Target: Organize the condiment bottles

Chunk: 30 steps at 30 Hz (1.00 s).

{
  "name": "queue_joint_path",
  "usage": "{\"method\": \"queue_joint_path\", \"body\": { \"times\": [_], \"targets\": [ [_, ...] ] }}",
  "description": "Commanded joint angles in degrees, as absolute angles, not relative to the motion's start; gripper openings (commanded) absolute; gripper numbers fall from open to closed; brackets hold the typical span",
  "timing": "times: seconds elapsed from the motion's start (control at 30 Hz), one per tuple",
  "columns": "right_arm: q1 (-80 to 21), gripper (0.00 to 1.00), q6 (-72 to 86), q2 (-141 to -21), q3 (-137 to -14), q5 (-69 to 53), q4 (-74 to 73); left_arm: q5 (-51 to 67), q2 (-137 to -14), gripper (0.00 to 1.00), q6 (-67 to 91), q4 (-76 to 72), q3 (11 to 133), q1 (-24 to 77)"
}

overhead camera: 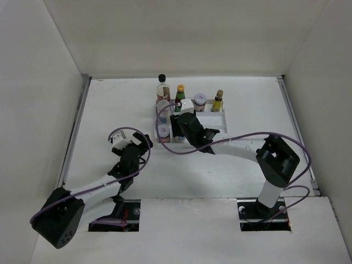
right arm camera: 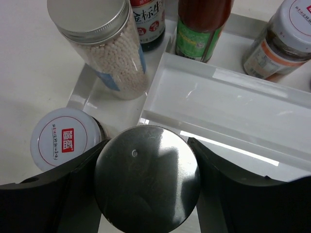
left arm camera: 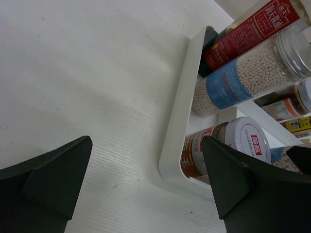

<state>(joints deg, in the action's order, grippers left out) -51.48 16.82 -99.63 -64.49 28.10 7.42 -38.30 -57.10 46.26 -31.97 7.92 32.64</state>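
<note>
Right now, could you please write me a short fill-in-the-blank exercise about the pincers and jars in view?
1. The right pincer grips the metal-lidded jar; the left pincer is ____ and holds nothing.
2. The bead jar has a ____ label.
3. The white-lidded jar beside the gripped one bears a ____ logo.

Missing words: open; blue; red.
</note>
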Motion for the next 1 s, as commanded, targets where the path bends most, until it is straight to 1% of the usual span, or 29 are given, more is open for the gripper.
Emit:
{"method": "queue_joint_path", "body": {
  "times": [0.0,0.1,0.13,0.23,0.3,0.47,0.6,0.67,0.73,0.8,0.87,0.97],
  "targets": [
    [-53.04,0.52,17.31,-100.02,-68.91,28.91,13.45,-37.71,-55.9,1.0,46.49,-34.1,8.44,32.12],
    [-53.66,0.78,17.31,-99.15,-68.47,30.58,13.36,-37.79,-55.63,1.0,46.49,-34.1,8.26,31.51],
    [-53.66,0.84,17.23,-98.1,-68.12,31.02,13.27,-37.44,-55.98,1.0,46.49,-34.01,8.35,31.16],
    [-53.66,0.95,17.49,-92.31,-65.4,32.08,12.75,-35.43,-56.34,1.0,46.58,-33.4,8.88,30.11],
    [-52.87,1.0,17.84,-87.74,-62.51,32.6,12.48,-34.46,-56.86,1.0,46.84,-33.4,9.05,28.79],
    [-45.59,1.0,20.03,-73.68,-50.04,36.03,13.36,-32.7,-57.92,1.0,48.86,-29.63,9.75,25.8],
    [-34.53,1.0,25.65,-62.52,-37.3,37.09,18.18,-32.17,-60.46,1.0,49.66,-24.18,12.21,24.48],
    [-28.9,1.0,28.9,-59.26,-31.67,35.96,21.16,-30.68,-60.91,1.0,49.66,-20.41,14.14,24.13],
    [-23.27,1.0,32.15,-57.14,-26.13,32.97,24.07,-29.54,-61.08,1.0,49.66,-15.58,16.77,24.04],
    [-19.74,1.0,37.06,-56.51,-22.95,30.42,25.39,-29.53,-61.0,1.0,49.57,-11.62,18.71,24.21],
    [-18.24,1.0,40.16,-57.39,-22.15,27.96,26.28,-28.83,-61.17,1.0,49.48,-8.54,20.29,23.86],
    [-18.06,1.0,40.17,-58.97,-22.59,25.93,26.54,-26.55,-60.56,1.0,49.39,-5.46,21.36,21.85]
  ]
}}
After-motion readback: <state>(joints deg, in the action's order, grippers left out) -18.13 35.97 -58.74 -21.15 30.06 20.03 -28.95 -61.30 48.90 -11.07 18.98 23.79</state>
